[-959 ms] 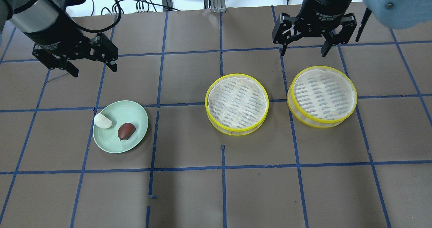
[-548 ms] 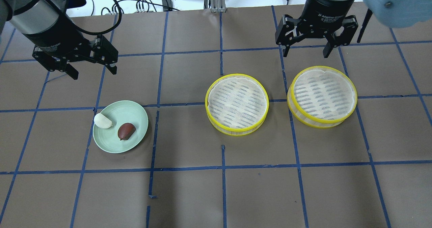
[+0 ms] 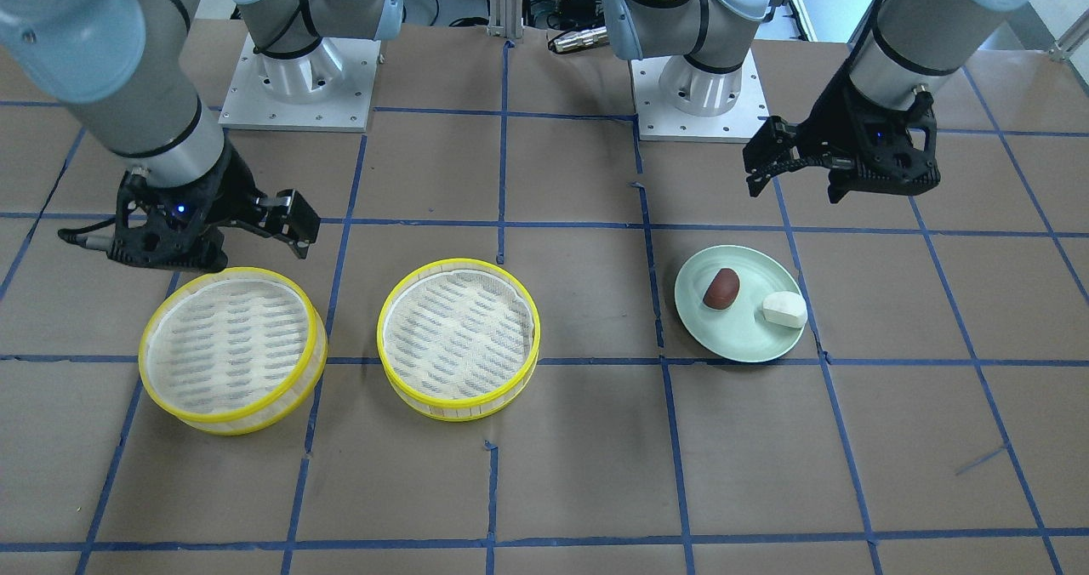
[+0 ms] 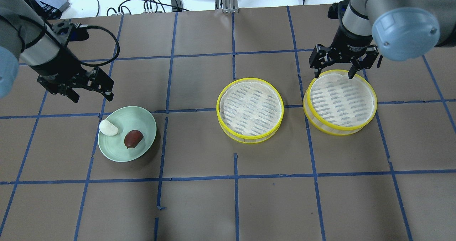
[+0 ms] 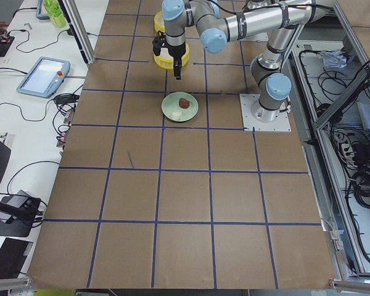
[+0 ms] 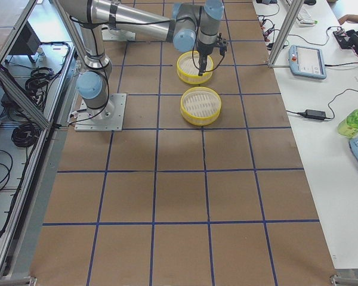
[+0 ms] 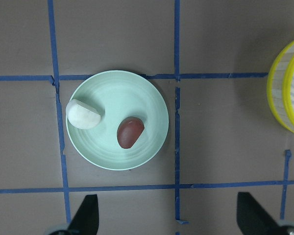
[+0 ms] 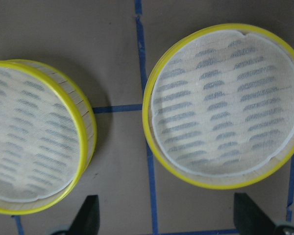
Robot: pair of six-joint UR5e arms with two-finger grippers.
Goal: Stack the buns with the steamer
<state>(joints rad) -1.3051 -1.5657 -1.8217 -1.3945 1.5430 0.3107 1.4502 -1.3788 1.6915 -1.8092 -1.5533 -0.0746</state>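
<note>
A white bun [image 4: 108,128] and a reddish-brown bun [image 4: 133,138] lie on a pale green plate [image 4: 137,118] at the left of the table. Two yellow-rimmed steamer trays with white liners stand empty: one mid-table [image 4: 250,109], one to its right [image 4: 340,101]. My left gripper [image 4: 93,98] is open and empty, just beyond the plate's far edge. My right gripper [image 4: 333,75] is open and empty over the right steamer's far rim. The left wrist view shows both buns [image 7: 84,114] [image 7: 130,133] on the plate [image 7: 117,93]. The right wrist view shows both steamers [image 8: 225,103] [image 8: 29,142].
The table is brown paper marked with a blue tape grid [image 4: 235,177]. Cables and a tablet pendant [image 5: 43,75] lie beyond the table's far edge. The two robot bases [image 3: 289,82] [image 3: 698,90] stand at the robot's side of the table.
Both arms have come down and toward the near side. The left gripper now hangs just beyond the plate, the right over the right steamer's far rim. Both stay open.
</note>
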